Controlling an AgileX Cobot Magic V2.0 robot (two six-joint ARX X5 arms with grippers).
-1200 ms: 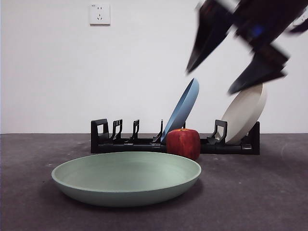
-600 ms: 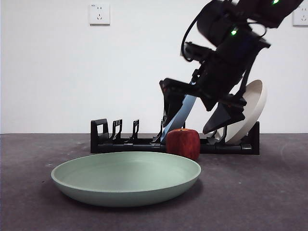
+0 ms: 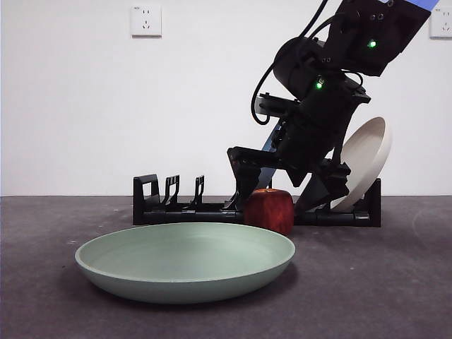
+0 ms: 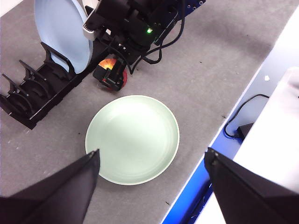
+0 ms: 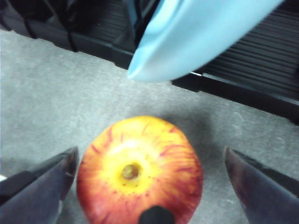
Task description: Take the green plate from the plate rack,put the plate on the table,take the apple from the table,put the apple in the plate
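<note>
I see the green plate flat on the table, just in front of the plate rack. Beside it the apple – my right hand spread wide astride it, not gripping. Left hand released, high above the plate.

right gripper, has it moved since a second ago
Yes. The right gripper has dropped from above the plate rack to straddle the apple, jaws open either side of it.

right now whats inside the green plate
Nothing: the green plate lies bare on the table. The apple sits beside it, between the right pincer's open jaws.
</note>
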